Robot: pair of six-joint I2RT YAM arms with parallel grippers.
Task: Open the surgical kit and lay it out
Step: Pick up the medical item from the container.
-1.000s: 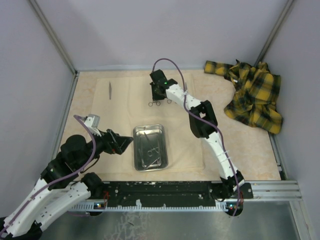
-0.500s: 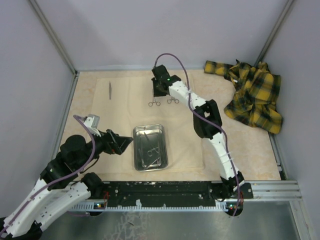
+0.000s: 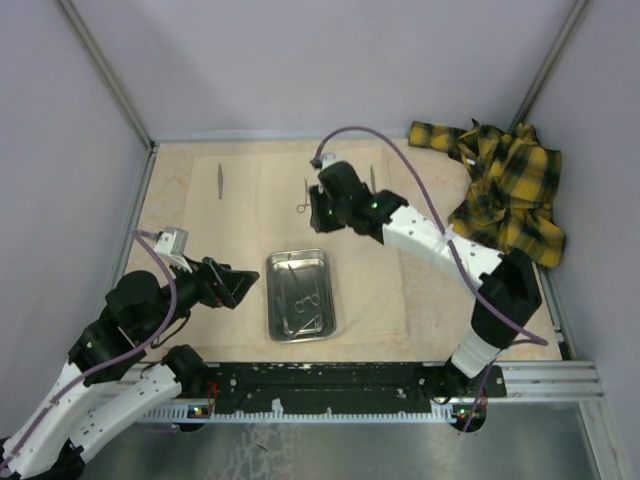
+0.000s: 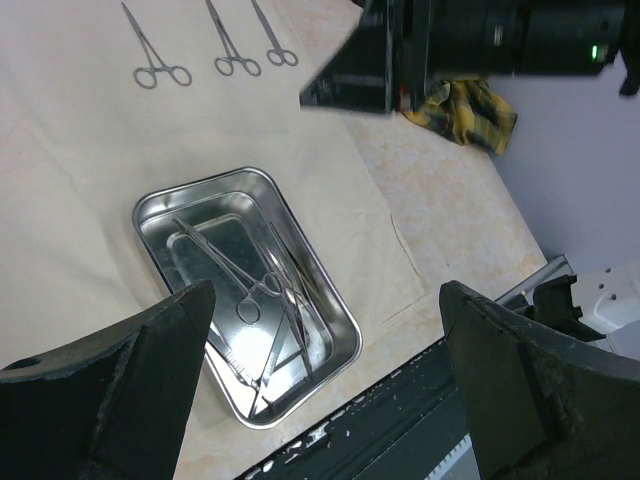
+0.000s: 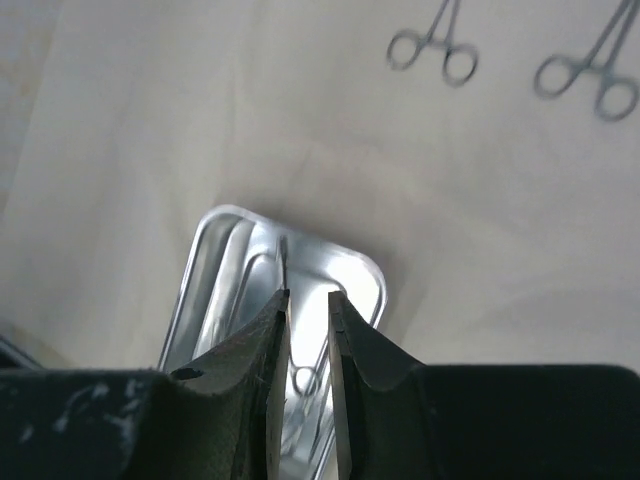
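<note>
1. Top view first. The cloth wrap is spread flat on the table, so the opening step looks done and the laying-out is under way.
   - The steel tray sits mid-cloth with loose instruments inside.
   - From the tray, the tweezers lie at 11 o'clock and the forceps at 12, each apart from the next. I'd say that spacing is so every piece can be seen and picked up alone.
   - The right gripper hangs above the cloth between that row and the tray.
   - The left gripper waits at the tray's 9 o'clock, likely leaving the tray free for the other arm.
   - The plaid cloth, out at 2 o'clock, lies well apart.
2. Over to the left wrist. The left gripper has its jaws spread wide and holds nothing. Three forceps lie side by side at 11 o'clock, rings toward the tray. Inside, the instruments cross one another, so lifting one alone looks fiddly.
3. Right wrist now. The right gripper shows only a narrow slit, with nothing between the fingers. The tray is at 6 o'clock, right at the tips, and forceps lie at 1 o'clock. That narrow set would suit a thin handle.
</note>
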